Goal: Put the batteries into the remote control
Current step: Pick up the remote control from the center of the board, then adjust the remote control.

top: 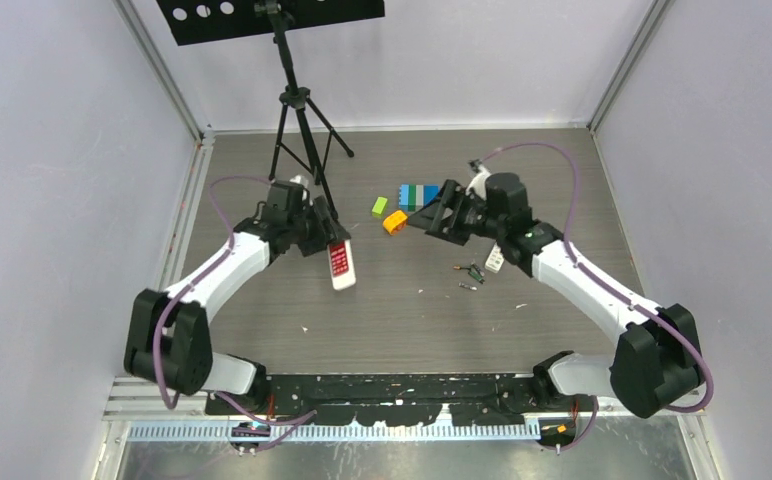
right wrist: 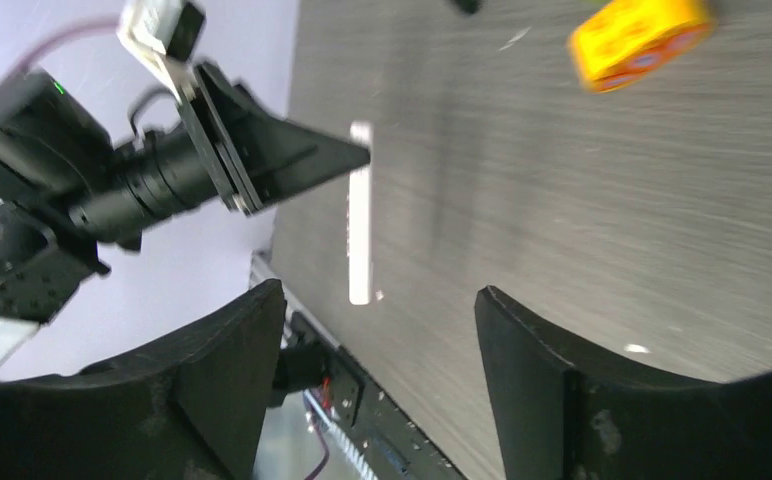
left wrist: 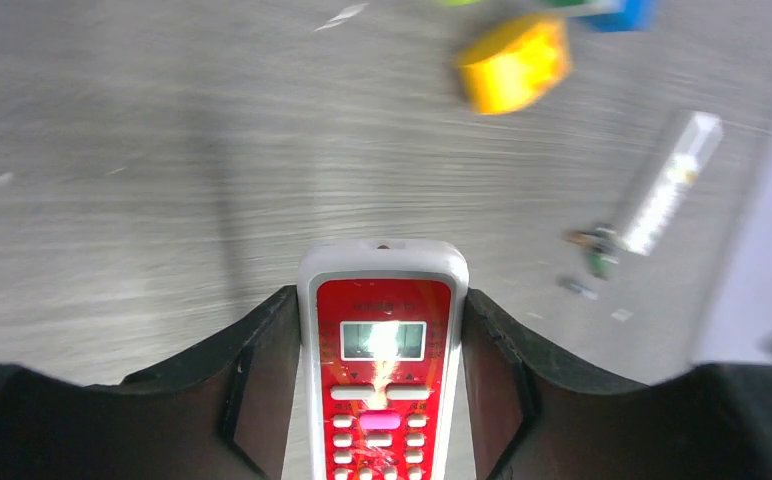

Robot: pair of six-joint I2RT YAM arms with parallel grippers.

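My left gripper (top: 324, 238) is shut on the display end of a red-faced white remote (top: 340, 263), gripping its two sides. In the left wrist view the remote (left wrist: 382, 360) sits face up between the fingers (left wrist: 262, 390), above the table. A few tiny dark and green batteries (top: 472, 270) lie on the table right of centre, also seen in the left wrist view (left wrist: 599, 250). A second, white remote (top: 495, 258) lies beside them, partly under my right arm. My right gripper (top: 424, 218) is open and empty, raised near the toy blocks; its view shows the held remote edge-on (right wrist: 360, 215).
An orange block (top: 394, 221), a green block (top: 379, 207) and a blue-green block stack (top: 419, 194) lie at the back centre. A black tripod (top: 302, 120) stands at the back left. Walls enclose the table on three sides.
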